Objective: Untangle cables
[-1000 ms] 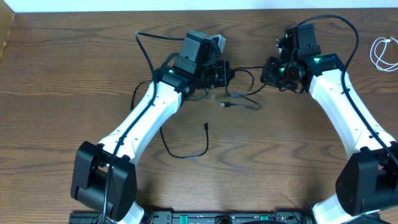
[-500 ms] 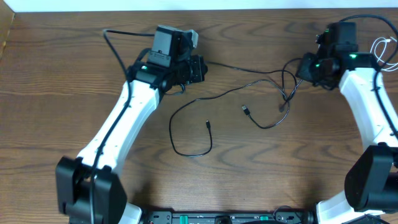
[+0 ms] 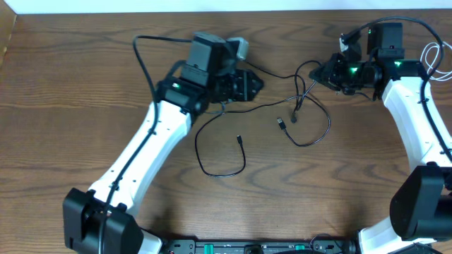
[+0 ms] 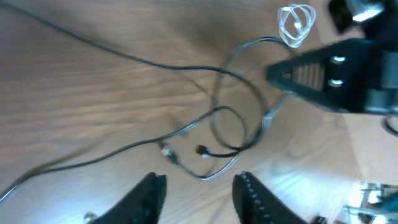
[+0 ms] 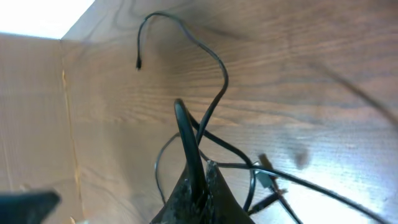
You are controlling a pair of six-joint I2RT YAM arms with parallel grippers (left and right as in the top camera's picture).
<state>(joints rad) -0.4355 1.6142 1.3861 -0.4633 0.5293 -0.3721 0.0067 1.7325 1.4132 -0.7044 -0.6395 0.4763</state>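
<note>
Right wrist, right hand (image 5: 198,185) pinching black cables (image 5: 226,81), grip blurred

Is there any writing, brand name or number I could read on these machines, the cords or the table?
None can be read.
The white arms show only green lights, no lettering.
The black cables and white cable carry no print.
A dark strip at the table's near edge has specks too small to read.
</note>
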